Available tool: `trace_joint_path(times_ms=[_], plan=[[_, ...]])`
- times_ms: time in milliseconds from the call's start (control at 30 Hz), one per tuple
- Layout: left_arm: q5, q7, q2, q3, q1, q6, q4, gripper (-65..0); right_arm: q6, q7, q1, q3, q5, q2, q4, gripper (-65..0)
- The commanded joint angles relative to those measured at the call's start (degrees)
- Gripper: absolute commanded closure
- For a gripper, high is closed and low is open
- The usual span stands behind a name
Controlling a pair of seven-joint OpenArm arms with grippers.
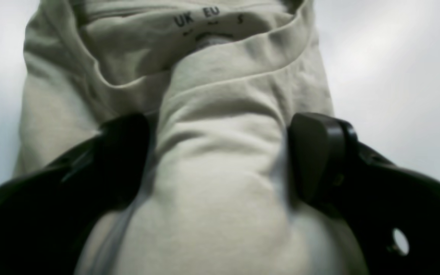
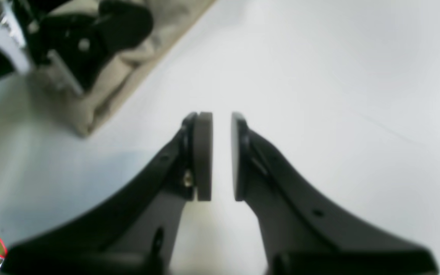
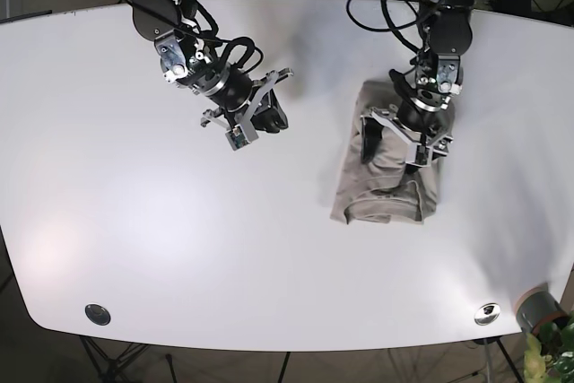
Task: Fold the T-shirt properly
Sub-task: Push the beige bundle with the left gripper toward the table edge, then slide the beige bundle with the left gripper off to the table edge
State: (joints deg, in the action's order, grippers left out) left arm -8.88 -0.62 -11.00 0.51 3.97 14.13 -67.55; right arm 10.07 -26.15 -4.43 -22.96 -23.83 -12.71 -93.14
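- While the two arms are standing over the white table [image 3: 134, 221], only one of them is working on the cloth, so I am going from the left side of the base view to the right side.
- On the left of that view, the right gripper [image 3: 269, 114] is hanging above bare table, well apart from the T-shirt [image 3: 386, 168]. In its own wrist view the two pads [image 2: 204, 156] are facing each other with a narrow gap and nothing between them, so this hand is closed and is holding nothing. I judge it is waiting to the side so that it is not disturbing the fold.
- On the right of the base view, the T-shirt is lying on the table as a narrow, already partly folded bundle, with the collar end pointing to the near edge.
- The left gripper [image 1: 220, 160] is sitting on the upper half of the shirt. Its fingers [image 1: 315, 152] are standing on both sides of a raised ridge of fabric, near the collar with the size print [image 1: 197, 17]. It seems to be about to grasp this ridge, probably to lift it for the next fold, but the fingers are still open.
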Motion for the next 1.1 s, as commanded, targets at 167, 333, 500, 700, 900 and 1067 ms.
trace_joint_path(times_ms=[167,333,500,700,900,1067], plan=[[1.0,-7.4,-8.5,-0.6,1.9,-2.3,3.9,-54.7,0.18,1.2,0.7,2.3,-0.4,0.0,-1.1,-7.5],[0.8,-7.4,-16.0,-3.7,4.9,-2.0,4.0,-54.7,0.18,1.2,0.4,2.5,-0.4,0.0,-1.7,-7.3],[-5.9,-7.4,-22.2,-13.4,4.2,7.8,13.0,-54.7,0.18,1.2,-0.5,2.6,-0.4,0.0,-3.8,-7.3],[-8.0,-7.2,-28.9,-18.1,-0.6,15.5,24.2,-54.7,0.18,1.2,-1.9,2.5,0.0,0.4,-7.1,-7.3],[-8.0,-7.2,-34.7,-20.9,-3.4,19.5,27.9,-54.7,0.18,1.2,-4.8,2.6,0.1,0.1,-10.6,-7.3],[-8.0,-7.2,-37.8,-21.5,-5.8,23.6,27.5,-54.7,0.00,1.2,-6.1,2.6,0.1,0.1,-13.0,-7.3]])
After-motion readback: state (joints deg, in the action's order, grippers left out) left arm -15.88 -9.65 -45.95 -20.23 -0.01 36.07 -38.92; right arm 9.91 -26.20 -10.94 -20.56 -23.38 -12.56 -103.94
